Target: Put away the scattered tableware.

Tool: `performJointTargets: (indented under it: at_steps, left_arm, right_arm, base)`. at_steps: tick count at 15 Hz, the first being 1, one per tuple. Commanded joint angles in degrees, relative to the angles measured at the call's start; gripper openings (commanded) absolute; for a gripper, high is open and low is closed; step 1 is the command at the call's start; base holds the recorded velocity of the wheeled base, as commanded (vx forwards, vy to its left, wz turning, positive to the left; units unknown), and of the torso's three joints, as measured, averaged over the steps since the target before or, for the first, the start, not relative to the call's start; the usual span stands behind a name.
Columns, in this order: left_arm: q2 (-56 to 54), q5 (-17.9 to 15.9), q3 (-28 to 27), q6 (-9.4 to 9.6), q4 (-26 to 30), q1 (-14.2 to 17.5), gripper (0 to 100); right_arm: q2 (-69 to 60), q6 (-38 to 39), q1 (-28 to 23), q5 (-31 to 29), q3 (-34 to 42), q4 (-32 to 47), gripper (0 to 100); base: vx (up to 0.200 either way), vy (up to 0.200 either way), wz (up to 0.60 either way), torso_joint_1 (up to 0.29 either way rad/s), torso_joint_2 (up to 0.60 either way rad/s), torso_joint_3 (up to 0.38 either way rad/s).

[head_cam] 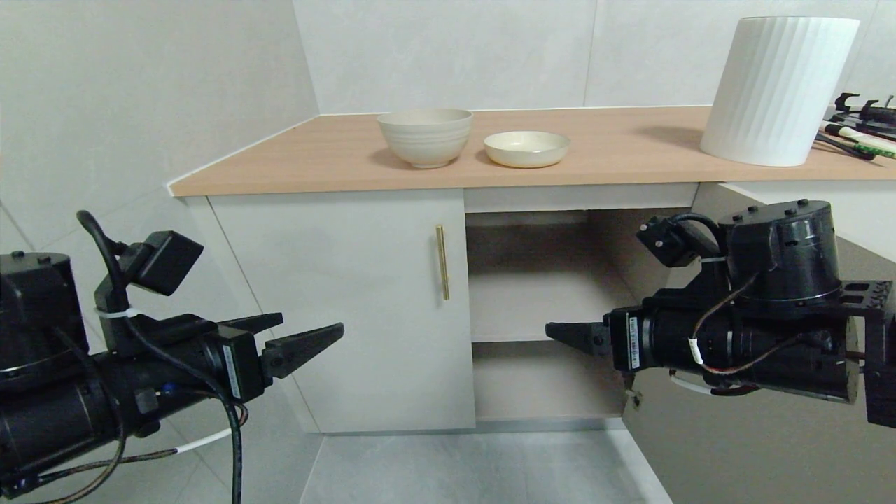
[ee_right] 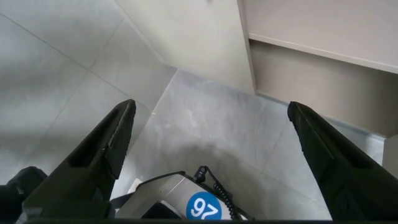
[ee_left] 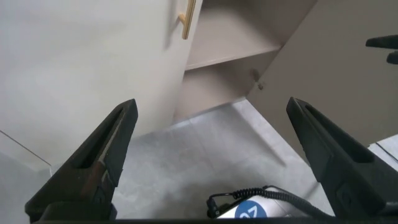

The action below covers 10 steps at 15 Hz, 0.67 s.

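A brown wooden counter (head_cam: 630, 150) crosses the upper frame. Low at the sides, the left gripper (head_cam: 311, 325) and right gripper (ee_right: 211, 109) are spread wide, empty. Upper middle sit a deep cream ribbed bowl (head_cam: 424, 136) and a flat cream dish (head_cam: 526, 148). These 2 look hard, smooth, breakable; pinch the rim.

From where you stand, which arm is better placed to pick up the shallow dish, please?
Right, probably: the dish sits nearer the open right gripper; the left gripper is before the closed door.

White "97" on a blue round sticker (ee_right: 203, 208); other labels (head_cam: 633, 341) seem too small.
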Motion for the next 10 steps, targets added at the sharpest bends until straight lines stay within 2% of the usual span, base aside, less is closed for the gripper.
performJointTargets:
  at_steps: [1,10]
  left_arm:
    - [-0.3,0.0,-0.1,-0.06,0.0,0.5,100]
    - [-0.2,-0.1,-0.2,-0.06,0.1,1.2,100]
  right_arm:
    - [-0.1,0.0,0.1,0.0,0.1,0.1,100]
    - [0.0,0.0,0.9,0.0,0.6,0.3,100]
  base:
    - [0.0,0.0,0.0,0.0,0.0,0.0]
    - [0.2,0.0,0.0,0.004,0.0,0.003]
